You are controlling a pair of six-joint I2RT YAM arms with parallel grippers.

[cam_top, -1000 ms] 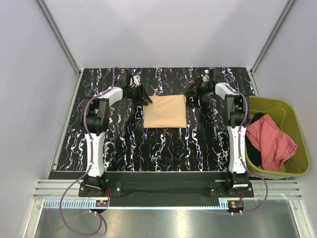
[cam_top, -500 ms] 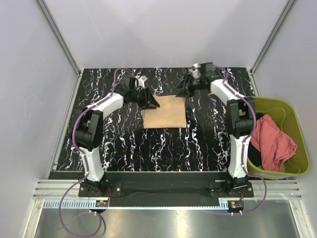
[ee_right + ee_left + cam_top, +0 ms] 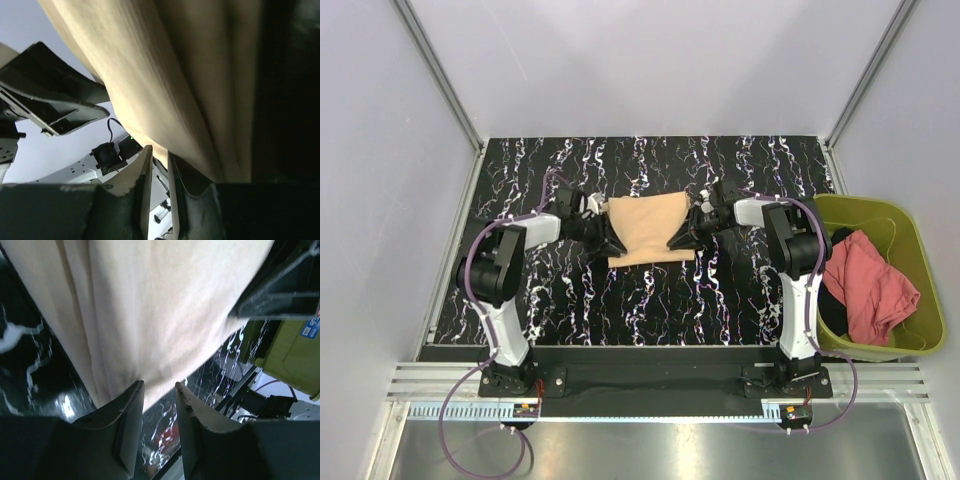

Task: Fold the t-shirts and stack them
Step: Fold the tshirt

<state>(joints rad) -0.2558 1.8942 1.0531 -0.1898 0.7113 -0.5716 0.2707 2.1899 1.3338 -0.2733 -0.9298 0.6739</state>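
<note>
Left tool (image 3: 159, 388) is partly open at one edge of the tan t-shirt (image 3: 648, 226); right tool (image 3: 160, 155) clamps the other edge, cloth lying on the table between them

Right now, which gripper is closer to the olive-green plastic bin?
Right. The right gripper holds the tan-beige cloth t-shirt by the edge facing the olive-green plastic bin; the left gripper is partly open at its opposite edge, farther from the bin.
</note>
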